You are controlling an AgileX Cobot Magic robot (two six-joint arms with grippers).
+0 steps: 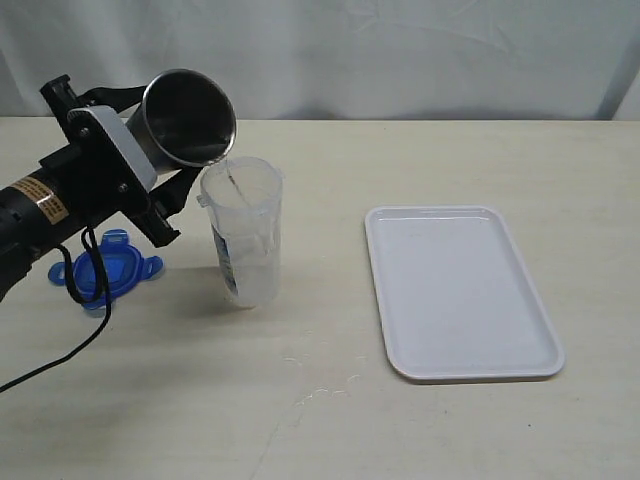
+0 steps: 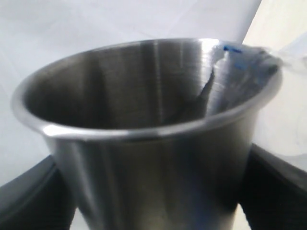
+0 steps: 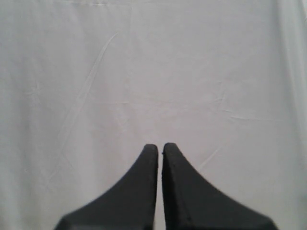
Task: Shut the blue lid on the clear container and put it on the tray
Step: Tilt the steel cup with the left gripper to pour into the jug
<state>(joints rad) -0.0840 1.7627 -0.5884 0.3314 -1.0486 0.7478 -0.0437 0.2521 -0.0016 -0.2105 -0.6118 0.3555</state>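
The clear container (image 1: 243,232) stands upright on the table, left of centre, its label strip facing front-left. My left gripper (image 1: 150,170) is shut on a grey metal cup (image 1: 186,117), tilted with its rim over the container's mouth. That cup (image 2: 153,139) fills the left wrist view, with a black finger (image 2: 29,196) on each side. The blue lid (image 1: 104,266) lies flat on the table below the left arm, partly hidden by a cable. The white tray (image 1: 458,291) lies to the right. My right gripper (image 3: 159,148) is shut on nothing, facing white cloth.
A black cable (image 1: 70,340) hangs from the left arm across the lid and down onto the table. A white cloth backdrop (image 1: 400,50) runs along the table's far edge.
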